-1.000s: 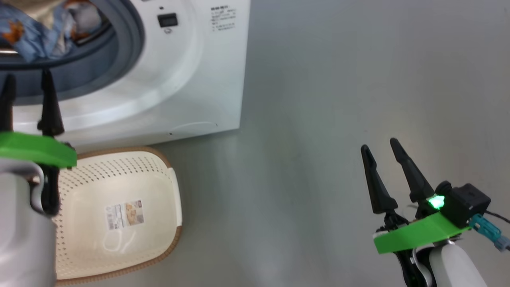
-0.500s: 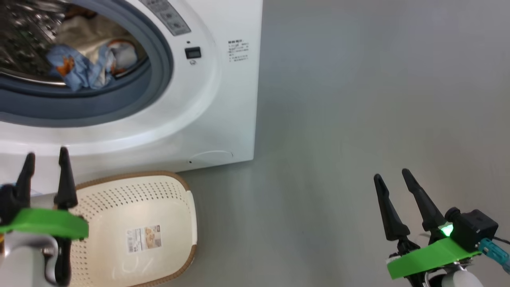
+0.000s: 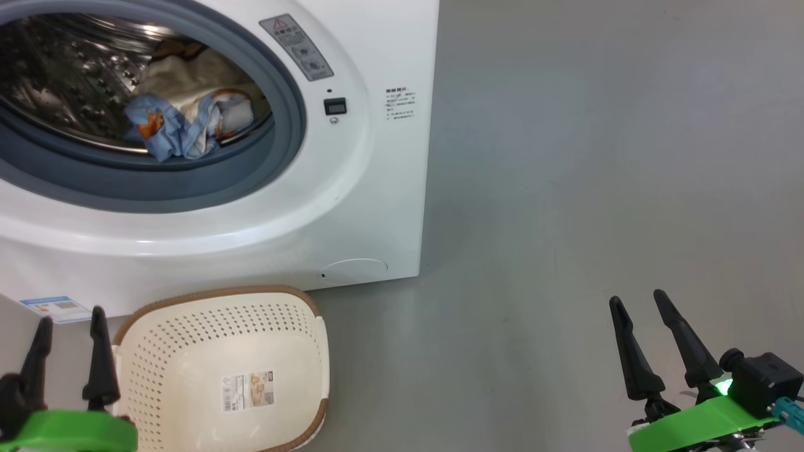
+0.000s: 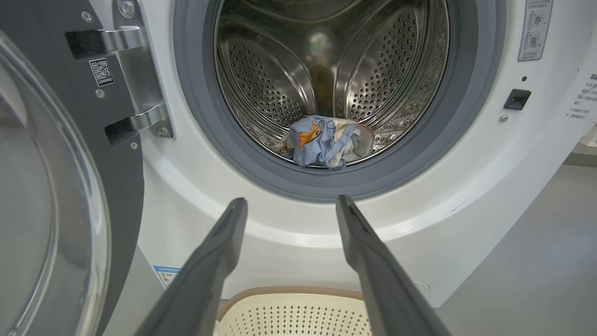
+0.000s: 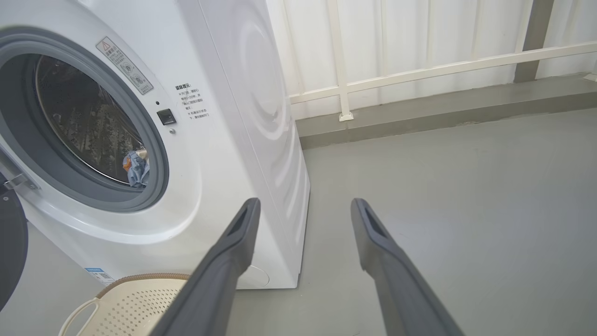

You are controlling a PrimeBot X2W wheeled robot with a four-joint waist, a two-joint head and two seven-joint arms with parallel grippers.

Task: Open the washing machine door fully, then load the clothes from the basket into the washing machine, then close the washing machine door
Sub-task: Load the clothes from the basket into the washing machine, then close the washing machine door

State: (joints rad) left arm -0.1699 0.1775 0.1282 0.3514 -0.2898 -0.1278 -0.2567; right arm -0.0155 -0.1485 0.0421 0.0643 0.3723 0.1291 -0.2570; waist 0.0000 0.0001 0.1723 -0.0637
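Both the left pincer [image 4: 290,200] and the right pincer [image 5: 304,201] stand with fingers apart, holding nothing, the clothes [image 4: 324,140] lying ahead of the left pincer in the drum [image 4: 280,84] of the washing machine [image 4: 466,186], the basket [image 4: 289,294] just beneath it, and the washing machine door [image 4: 123,186] swung open at its left, seemingly fully.
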